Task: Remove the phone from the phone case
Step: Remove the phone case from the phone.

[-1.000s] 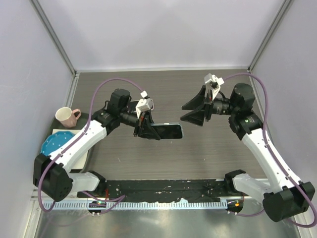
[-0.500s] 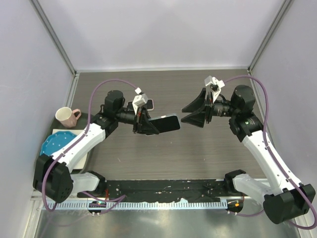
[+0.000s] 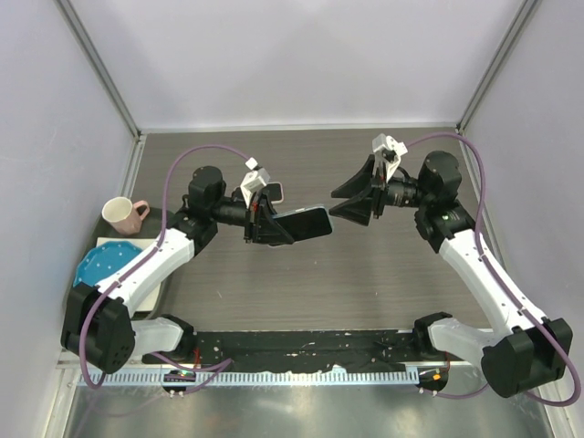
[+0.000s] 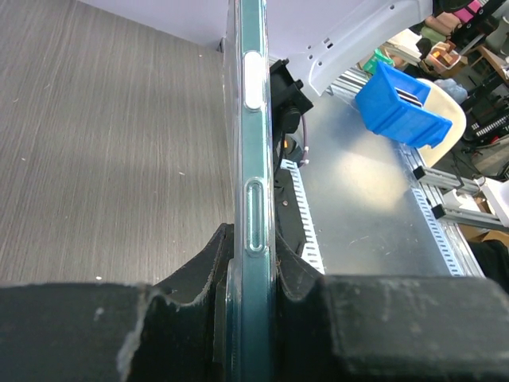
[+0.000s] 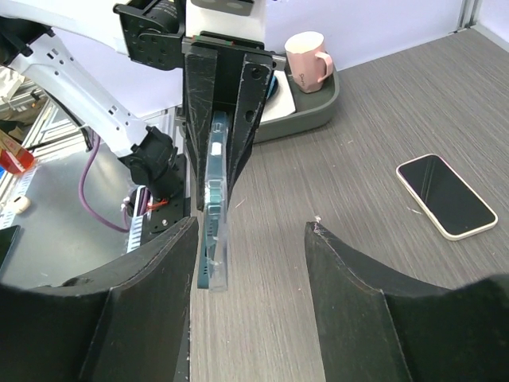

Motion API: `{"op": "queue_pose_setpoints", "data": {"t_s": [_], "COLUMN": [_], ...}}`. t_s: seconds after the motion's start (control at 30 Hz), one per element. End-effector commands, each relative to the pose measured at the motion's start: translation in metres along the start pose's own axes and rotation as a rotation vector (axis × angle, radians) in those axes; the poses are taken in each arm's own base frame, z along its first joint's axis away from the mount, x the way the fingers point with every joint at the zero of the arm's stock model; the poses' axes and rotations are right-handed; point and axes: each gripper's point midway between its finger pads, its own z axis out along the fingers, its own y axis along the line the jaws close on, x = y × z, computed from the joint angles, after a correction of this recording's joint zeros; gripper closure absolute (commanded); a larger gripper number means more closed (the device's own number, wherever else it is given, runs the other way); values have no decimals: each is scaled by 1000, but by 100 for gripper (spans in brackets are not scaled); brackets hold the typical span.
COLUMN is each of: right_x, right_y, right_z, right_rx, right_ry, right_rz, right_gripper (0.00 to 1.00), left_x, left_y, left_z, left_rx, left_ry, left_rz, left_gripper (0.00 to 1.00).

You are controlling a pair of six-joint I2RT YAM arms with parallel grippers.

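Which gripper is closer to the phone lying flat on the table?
Left. The left gripper, holding the phone case, is close beside the flat phone; the open right gripper is farther right.

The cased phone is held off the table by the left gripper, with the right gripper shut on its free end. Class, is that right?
No: the right gripper is open, its jaws apart and not clamped on the cased phone, as the right wrist view shows. The left gripper does hold it off the table.
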Motion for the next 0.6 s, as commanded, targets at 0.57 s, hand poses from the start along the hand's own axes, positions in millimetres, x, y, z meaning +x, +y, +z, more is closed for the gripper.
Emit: {"op": "queue_pose_setpoints", "data": {"t_s": [0.57], "right_x": [-20], "right_y": [12], "right_z": [16], "right_rx": [-124], "right_ry": [-111], "right_rz": [31], "right_gripper": [58], "left_x": [-10], "left_y": [-7], "left_z": [0], "left_rx": [31], "left_ry": [-21], "left_rz": [91], "left_gripper": [100]}}
